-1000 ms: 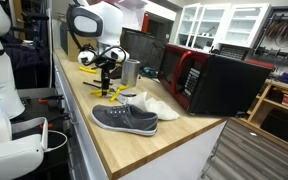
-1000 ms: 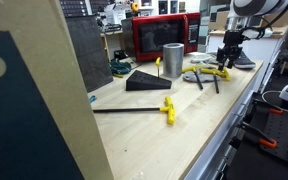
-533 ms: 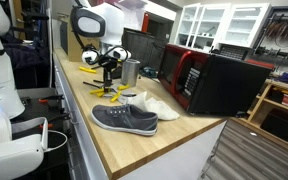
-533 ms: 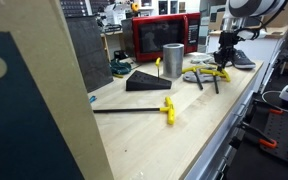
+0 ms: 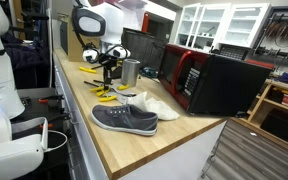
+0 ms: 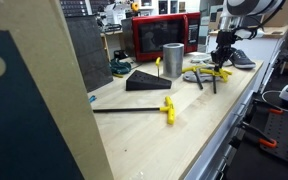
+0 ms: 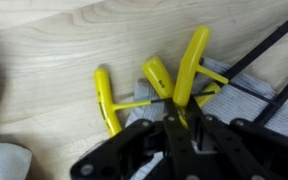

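Observation:
My gripper (image 7: 187, 124) points down at a cluster of yellow T-handle hex keys on the wooden bench. Its jaws are shut on the lower end of one yellow handle (image 7: 191, 62). Two more yellow handles (image 7: 107, 100) (image 7: 156, 78) lie just beside it, on a grey mat (image 7: 246, 100). In both exterior views the gripper (image 5: 108, 74) (image 6: 221, 60) stands over these keys (image 5: 104, 92) (image 6: 206, 73), close to a metal cup (image 5: 131, 71) (image 6: 173, 60). Whether the gripped key is off the mat I cannot tell.
A grey shoe (image 5: 124, 119) and a white cloth (image 5: 152, 103) lie nearer the bench end. A red and black microwave (image 5: 214, 80) stands behind. Also on the bench are a black wedge (image 6: 144, 82) and another yellow T-handle key (image 6: 167, 108) with a long shaft.
The jaws have gone from open to shut around the yellow handle. The arm has shifted only slightly over the keys.

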